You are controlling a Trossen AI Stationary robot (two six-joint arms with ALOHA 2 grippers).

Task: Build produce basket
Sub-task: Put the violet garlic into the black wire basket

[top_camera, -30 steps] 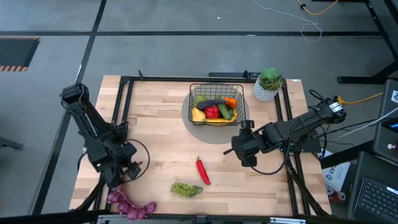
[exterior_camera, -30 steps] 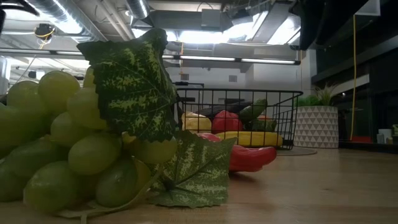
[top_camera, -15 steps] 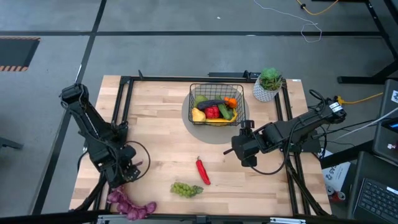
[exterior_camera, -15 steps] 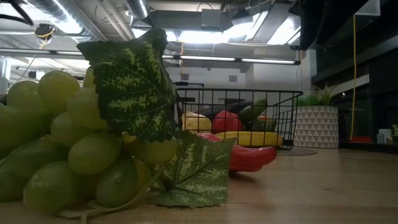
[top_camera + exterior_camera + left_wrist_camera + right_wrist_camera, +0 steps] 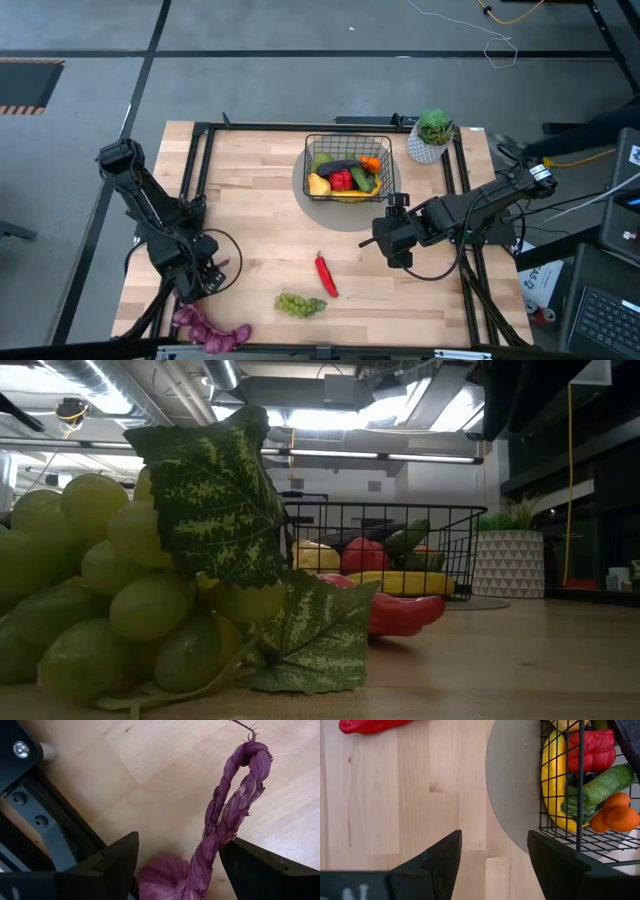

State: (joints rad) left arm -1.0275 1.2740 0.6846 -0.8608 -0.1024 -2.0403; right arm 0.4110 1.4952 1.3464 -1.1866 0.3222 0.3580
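A braided bunch of purple onions lay directly under my left gripper (image 5: 203,280), at the front-left corner of the tabletop (image 5: 250,210). My left fingers (image 5: 117,860) stood spread wide and held nothing; the bunch's thick end sat between them and its thin looped stem end reached away from me across the wood. From above, the bunch ran roughly left to right along the tabletop's front edge, curving up slightly at its right end.

My right gripper (image 5: 388,240) hovered with its fingers parted and empty, just in front of the grey round mat (image 5: 305,185) and right of centre. The basket (image 5: 348,140) stood on that mat toward the back, already holding a banana (image 5: 549,765), a red pepper (image 5: 592,750), a cucumber (image 5: 600,785), oranges (image 5: 615,817) and a dark eggplant (image 5: 345,166).

Red chili (image 5: 326,273) lay loose on the tabletop, left of and a little in front of my right gripper, its long axis running front to back with a slight lean. Green grapes (image 5: 298,304) lay near the front edge, just beside the chili's front tip, their length running left to right. A potted plant (image 5: 431,136) stood beside the basket at the back right.
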